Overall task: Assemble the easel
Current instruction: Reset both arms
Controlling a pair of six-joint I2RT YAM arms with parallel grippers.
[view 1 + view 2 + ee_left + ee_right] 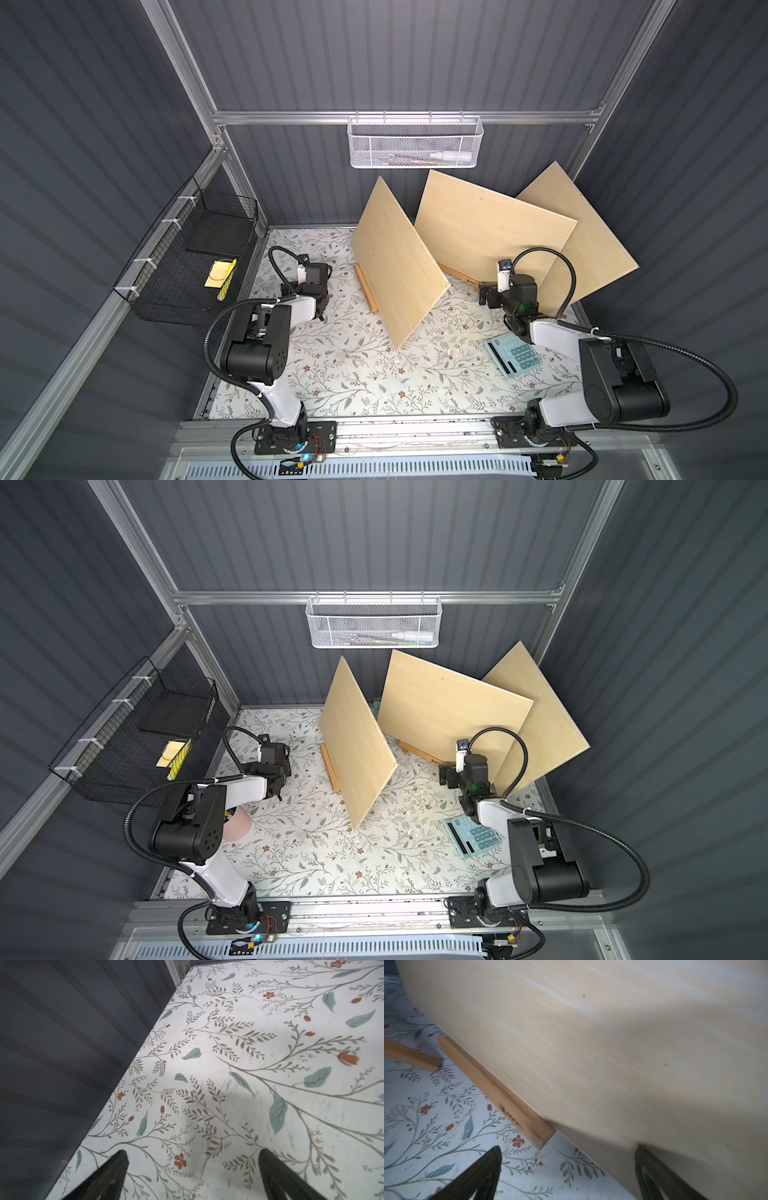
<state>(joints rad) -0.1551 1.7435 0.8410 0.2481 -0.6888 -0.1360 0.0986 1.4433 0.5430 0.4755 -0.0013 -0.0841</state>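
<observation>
Top views: mounted high over the near edge, looking down and toward the back wall (374,62); far off, both covering the whole table (353,374).
Left wrist: low over the table, facing along it toward a dark wall (62,1043).
Right wrist: very close to a leaning board (612,1043) and its ledge (500,1095).
Shared: that board and ledge also show in both top views.

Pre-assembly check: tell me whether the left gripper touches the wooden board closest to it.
Apart. In both top views, bare table separates the left gripper from that board.
</observation>
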